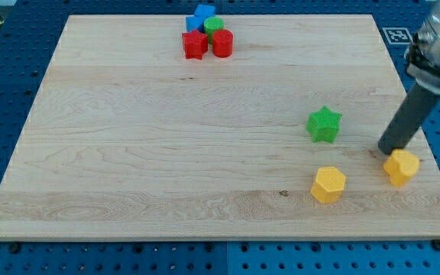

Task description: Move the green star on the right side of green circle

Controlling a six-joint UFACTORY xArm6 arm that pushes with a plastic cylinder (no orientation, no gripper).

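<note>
Scanning from the view's left, nothing is being shown on the wooden board (128, 153) until a tight cluster near the view's top is reached: a red star (194, 45), two blue blocks (201, 16) behind it, the green circle (214, 25) wedged in the middle, and a red cylinder-like block (222, 43) in front of it. These five are being seen touching or nearly touching one another.

Well apart from them, toward the view's lower right, the green star (325, 124) is sitting alone on bare wood. Below it a yellow hexagonal block (328, 185) is lying, and further right a second yellow block (402, 166) is resting near the board's edge.

The tip (385, 152) is being held just at the upper-left corner of that second yellow block, to the right of the green star and clear of it. No jaws are being carried by the rod, so an open or closed state is not being shown and cannot be told.

The star is being judged light, rigid and free-sliding on smooth wood. Because of its points, it is likely to be spun if pushed off-centre; contact is best being made in a notch between two points, on its lower-right side, so that it is driven up and leftward to the spot right of the green circle, without the red cylinder-like block being struck.
</note>
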